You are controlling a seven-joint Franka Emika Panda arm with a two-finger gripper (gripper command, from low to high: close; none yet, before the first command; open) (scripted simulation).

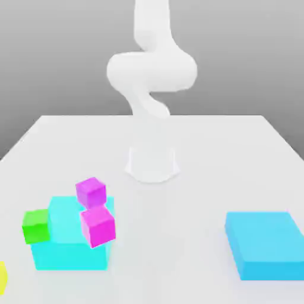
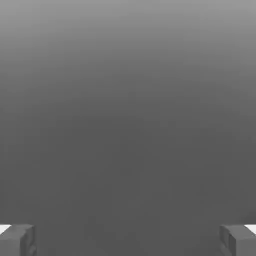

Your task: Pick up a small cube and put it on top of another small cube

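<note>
The yellow cube [image 1: 2, 276] sits at the very edge of the exterior view's left, low in the picture, only a sliver of it showing on the white bench [image 1: 178, 249]. So little shows that which way its faces point cannot be told; as a cube it has no long axis anyway. The green cube [image 1: 35, 225] lies near it, further up the picture, against the exterior view's left side of a big cyan block [image 1: 68, 243], and seems turned slightly off square to that block. Whether it rests on the bench or on the block cannot be told. Two magenta cubes [image 1: 91, 192] [image 1: 98, 225] sit on the same cyan block, one behind the other, the nearer one tilted. A flat cyan block [image 1: 264, 244] lies well apart at the exterior view's right.

Nothing of the task looks done: yellow is not on green, and the white arm [image 1: 151, 71] rises from its base at the far middle of the bench, well away from both. The gripper [image 2: 128, 242] has its fingers [image 2: 17, 240] spread wide with nothing between them. Reaching, grasping, lifting and stacking all remain.
</note>
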